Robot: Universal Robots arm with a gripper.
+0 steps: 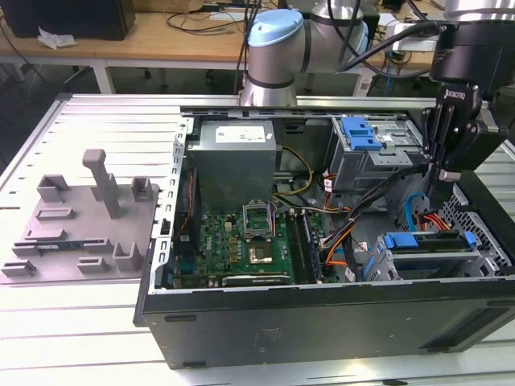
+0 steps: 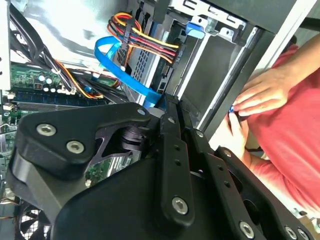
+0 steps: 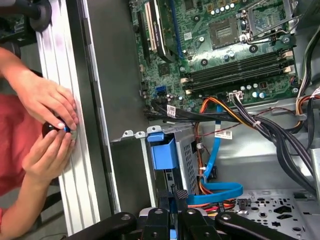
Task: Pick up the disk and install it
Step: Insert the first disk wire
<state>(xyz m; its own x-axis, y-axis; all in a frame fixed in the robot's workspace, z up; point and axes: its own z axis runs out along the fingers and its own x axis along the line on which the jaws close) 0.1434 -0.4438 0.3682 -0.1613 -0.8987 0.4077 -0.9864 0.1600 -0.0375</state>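
Observation:
The disk [image 1: 424, 240] sits in the drive cage at the case's front corner on the exterior view's right, with its blue frame on top. In the first wrist view its blue frame end [image 3: 162, 151] juts from the cage. My gripper [image 1: 438, 175] hangs inside the open computer case, just above and behind that cage, beside the blue flat cable [image 1: 412, 211]. In both wrist views its black fingers [image 3: 173, 194] [image 2: 169, 102] lie pressed together with nothing seen between them. They point at the cage and the blue cable [image 3: 218, 150], a short way off the disk.
A second cage with a ribbed blue tab [image 1: 360, 133] stands at the back. The motherboard [image 1: 241, 241] and cable bundles [image 3: 260, 122] lie near. A person's hands [image 3: 47, 120] work on a small object at the case's outer edge. A grey fixture [image 1: 80, 217] is at the exterior view's left.

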